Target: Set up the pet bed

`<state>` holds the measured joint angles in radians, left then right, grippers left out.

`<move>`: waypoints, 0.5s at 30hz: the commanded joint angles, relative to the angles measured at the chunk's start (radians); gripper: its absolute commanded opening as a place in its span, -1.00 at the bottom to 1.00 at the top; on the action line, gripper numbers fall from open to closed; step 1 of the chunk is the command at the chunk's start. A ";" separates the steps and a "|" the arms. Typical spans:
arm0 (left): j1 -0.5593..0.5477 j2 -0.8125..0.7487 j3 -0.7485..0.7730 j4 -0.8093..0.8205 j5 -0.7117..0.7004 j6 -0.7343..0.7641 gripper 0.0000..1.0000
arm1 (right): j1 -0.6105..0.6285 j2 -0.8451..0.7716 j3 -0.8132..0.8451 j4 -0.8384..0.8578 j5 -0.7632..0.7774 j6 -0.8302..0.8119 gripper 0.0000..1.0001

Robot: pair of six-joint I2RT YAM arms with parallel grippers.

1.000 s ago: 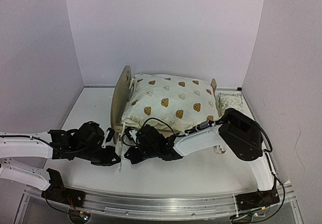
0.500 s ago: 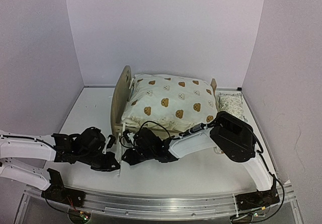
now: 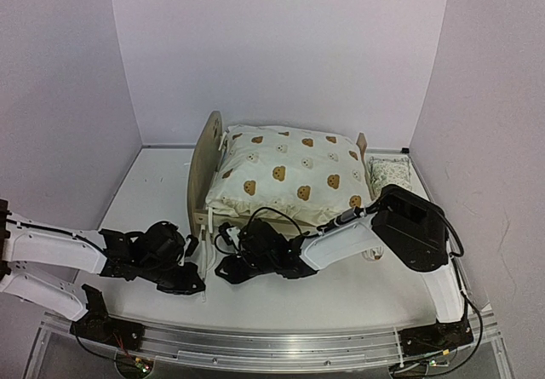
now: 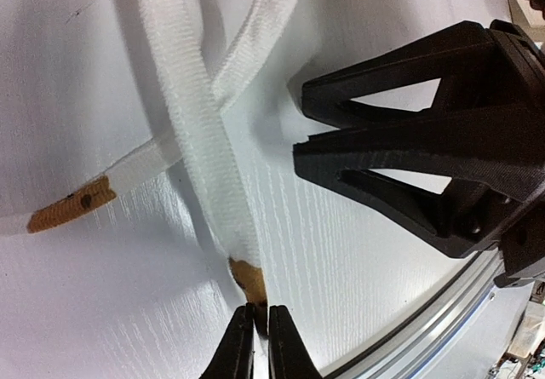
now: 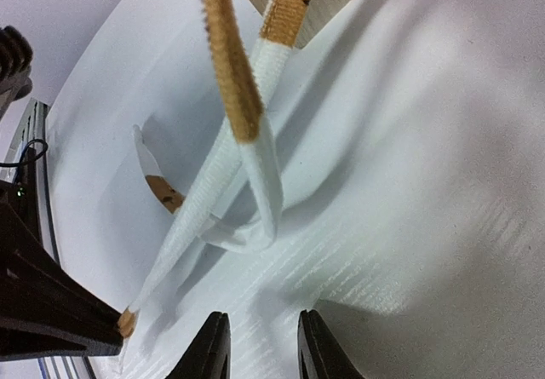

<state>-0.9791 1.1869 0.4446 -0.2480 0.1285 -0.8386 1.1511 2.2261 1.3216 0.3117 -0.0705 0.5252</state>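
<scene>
When we look down from the top, the pet bed (image 3: pixel 197 193) stands at the back middle of the white counter (image 3: pixel 153 196), with its tall headboard (image 3: pixel 208 145) on the left. A cream quilt (image 3: pixel 289 175) with brown bears lies on it, and a small pillow (image 3: pixel 389 175) sits just beside its right end. Both arms reach low over the counter in front of the bed, the left arm (image 3: pixel 51 247) from the left and the right arm (image 3: pixel 341 241) from the right. Their jaws are near each other, by thin white ties (image 3: pixel 209 241) at the bed's front left corner.

From the left wrist, we see two ties with brown ends crossing on the counter. The left jaws are almost shut, and the brown tip (image 4: pixel 247 278) of one tie is pinched between them. The black right jaws are just beside.

From the right wrist, we see the right jaws partly open with nothing in them, only bare counter between. One tie end touches the tip of the left jaws.
</scene>
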 commanded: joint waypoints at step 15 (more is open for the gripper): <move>-0.004 -0.026 0.198 -0.379 -0.306 -0.152 0.11 | 0.006 -0.174 -0.127 0.006 0.047 -0.055 -0.37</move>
<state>-0.9794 1.1725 0.5770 -0.4467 -0.0338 -0.9041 1.1510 2.1385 1.2292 0.2908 -0.0449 0.4941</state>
